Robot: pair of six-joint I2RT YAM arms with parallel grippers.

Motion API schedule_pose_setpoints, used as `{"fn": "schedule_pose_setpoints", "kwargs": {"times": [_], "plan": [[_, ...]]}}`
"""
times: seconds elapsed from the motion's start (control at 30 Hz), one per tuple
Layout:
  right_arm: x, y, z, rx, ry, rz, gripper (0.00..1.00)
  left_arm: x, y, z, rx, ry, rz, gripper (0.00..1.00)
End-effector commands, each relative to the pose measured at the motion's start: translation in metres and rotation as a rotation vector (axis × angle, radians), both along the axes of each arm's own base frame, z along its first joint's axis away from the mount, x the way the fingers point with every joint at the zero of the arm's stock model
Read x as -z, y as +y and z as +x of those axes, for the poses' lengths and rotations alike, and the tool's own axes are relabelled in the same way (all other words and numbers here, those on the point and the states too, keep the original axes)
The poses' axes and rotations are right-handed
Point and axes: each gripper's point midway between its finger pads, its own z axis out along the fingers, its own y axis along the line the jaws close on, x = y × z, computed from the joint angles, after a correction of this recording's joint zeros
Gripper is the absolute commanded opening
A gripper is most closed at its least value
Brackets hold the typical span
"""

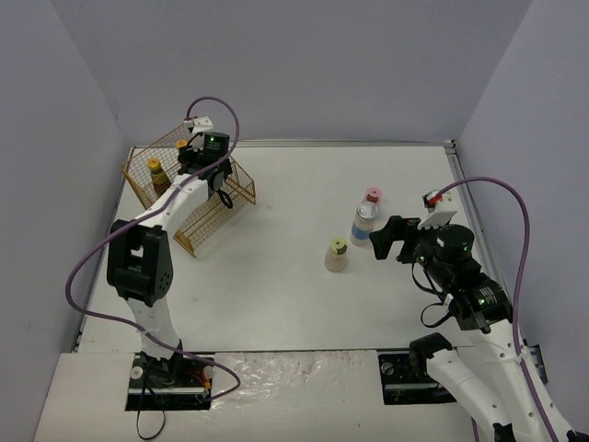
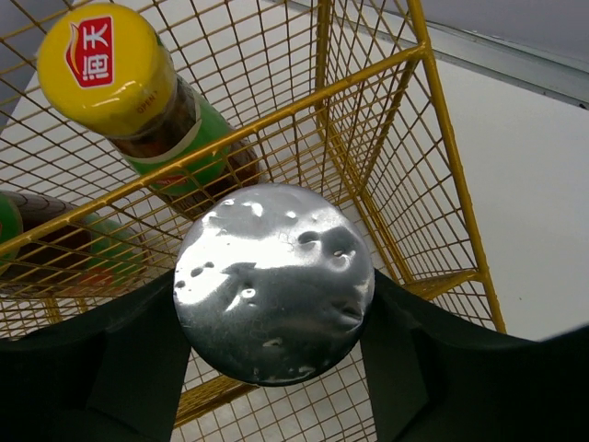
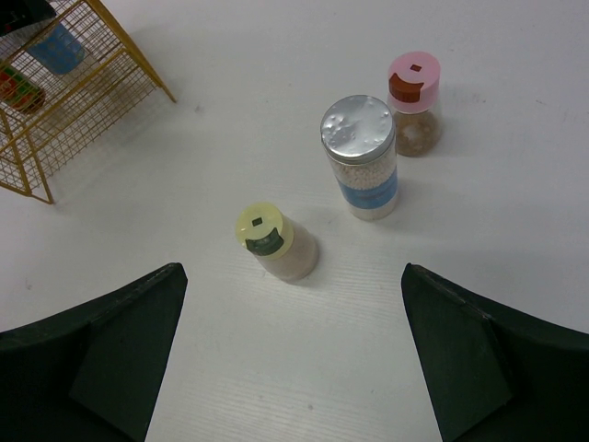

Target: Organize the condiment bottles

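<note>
My left gripper is opening around a silver-lidded bottle over the gold wire basket. Two dark bottles with yellow caps are in the basket, one upright and one partly hidden at the left. My right gripper is open and empty. Ahead of it on the table stand a pale green-capped bottle, a second silver-lidded bottle and a pink-capped bottle. They also show in the top view: green-capped, silver-lidded, pink-capped.
The basket stands at the far left near the left wall, and shows in the right wrist view. The three standing bottles are close together right of centre. Grey walls enclose the white table.
</note>
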Motion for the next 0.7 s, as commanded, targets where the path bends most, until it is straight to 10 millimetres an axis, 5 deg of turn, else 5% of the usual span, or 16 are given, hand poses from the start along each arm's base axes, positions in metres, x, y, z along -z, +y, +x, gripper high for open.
{"fn": "schedule_pose_setpoints", "kwargs": {"times": [0.0, 0.1, 0.37, 0.67], "plan": [[-0.012, 0.003, 0.013, 0.021, -0.035, 0.016, 1.00, -0.063, 0.002, 0.013, -0.027, -0.166, -0.074, 0.68], [-0.008, 0.000, 0.018, 0.046, -0.017, 0.007, 1.00, -0.062, 0.002, 0.011, -0.020, -0.152, -0.080, 0.76], [0.010, -0.007, 0.047, 0.140, 0.063, -0.050, 1.00, -0.101, 0.000, -0.018, 0.050, -0.159, -0.090, 0.96], [0.044, -0.001, 0.100, 0.215, 0.139, -0.125, 1.00, -0.147, 0.003, -0.087, 0.174, -0.166, -0.090, 0.97]]}}
